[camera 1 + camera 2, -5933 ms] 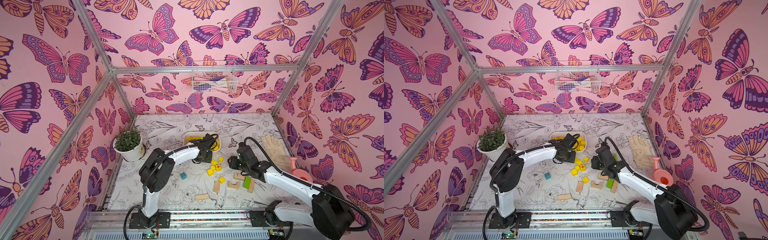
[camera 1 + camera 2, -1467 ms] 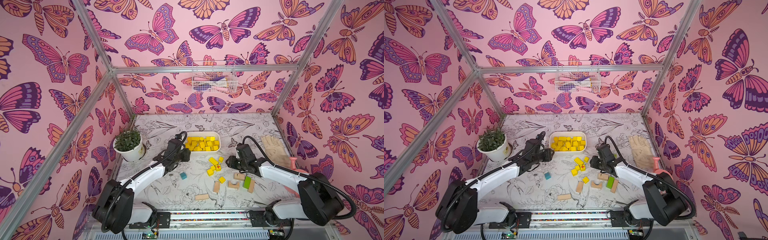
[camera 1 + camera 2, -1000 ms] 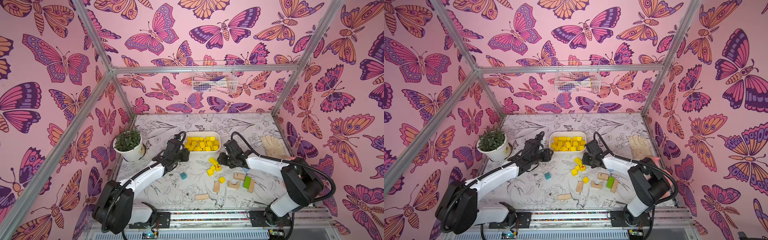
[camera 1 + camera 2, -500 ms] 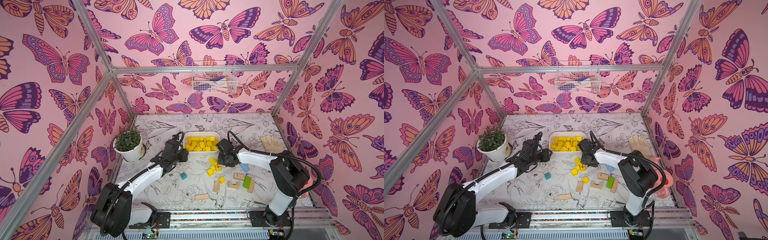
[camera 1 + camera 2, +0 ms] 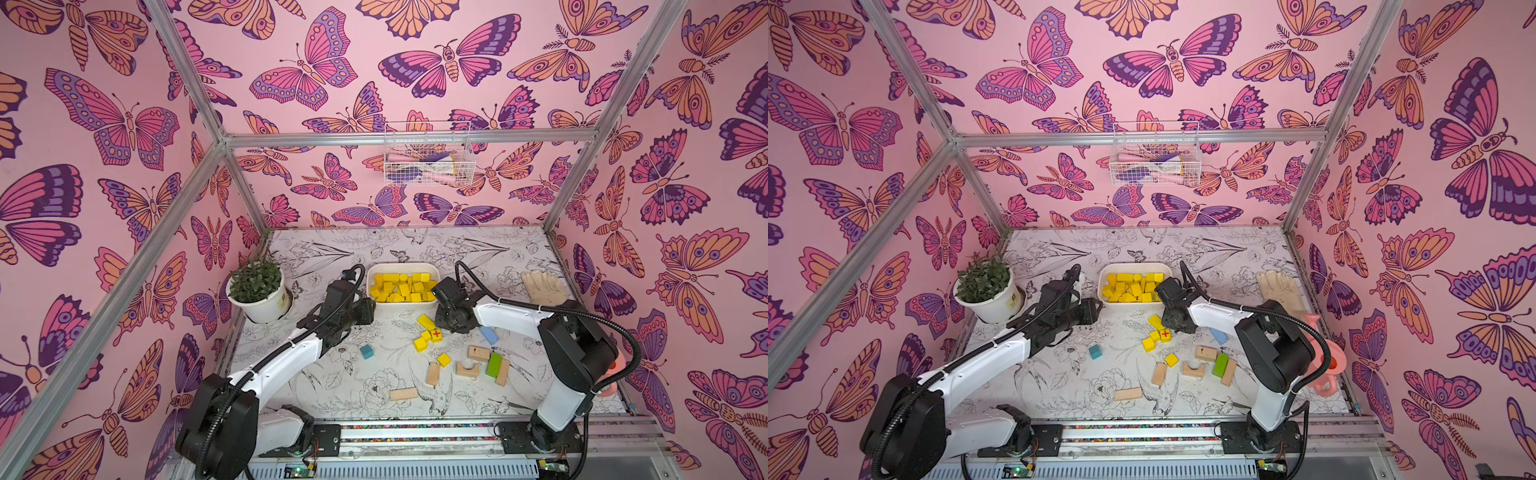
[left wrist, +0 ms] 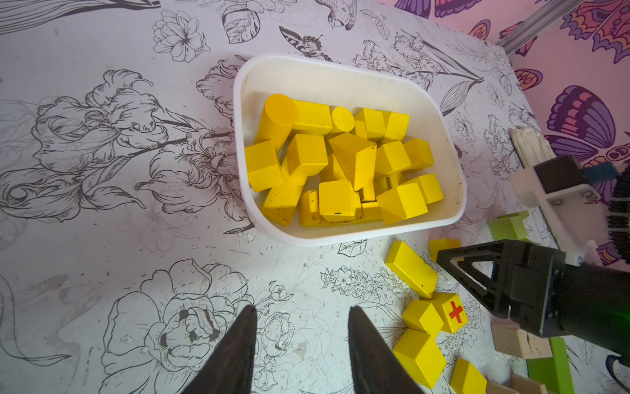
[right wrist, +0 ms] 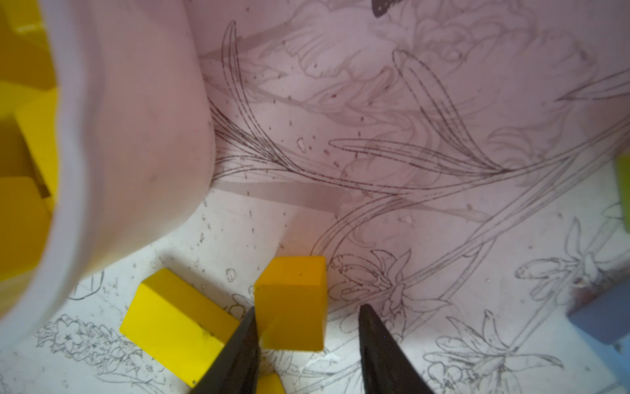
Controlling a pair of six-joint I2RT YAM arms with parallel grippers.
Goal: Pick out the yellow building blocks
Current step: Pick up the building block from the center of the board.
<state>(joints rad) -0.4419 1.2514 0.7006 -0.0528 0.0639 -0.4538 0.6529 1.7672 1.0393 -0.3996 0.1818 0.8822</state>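
One potted plant point(image 5: 255, 291) at the left edge of the surface point(image 5: 316, 257), no part of the job. Next along, the left claw point(image 6: 301, 308): spread, pinching nothing, hanging over bare surface just beside the left wall of the white tub point(image 5: 401, 266). Nearer the front edge, one teal block point(image 5: 366, 351), not for picking.

In the tub, midway between the left and right edges and toward the back edge, some twenty yellow building blocks point(image 5: 399, 286) heaped together: by the look of it, most of the sorting done.

Just in front of the tub's right end, six more yellow ones loose on the surface: a yellow bar point(image 5: 426, 322), a cross-marked cube point(image 5: 436, 334) touching a plain neighbour, two further cubes toward the front edge, and a yellow cube point(image 7: 289, 296) under the right claw point(image 7: 308, 307). Straddles that cube with fingers spread, one finger point(image 7: 242, 348) at the cube's side, the other apart from it; not yet pinching. Judged as the start of a pick, with five more to follow.

Further right, tan blocks point(image 5: 478, 353), a green block point(image 5: 494, 363) and a blue block point(image 5: 489, 334), all to stay. At the right edge, a glove point(image 5: 542, 286).
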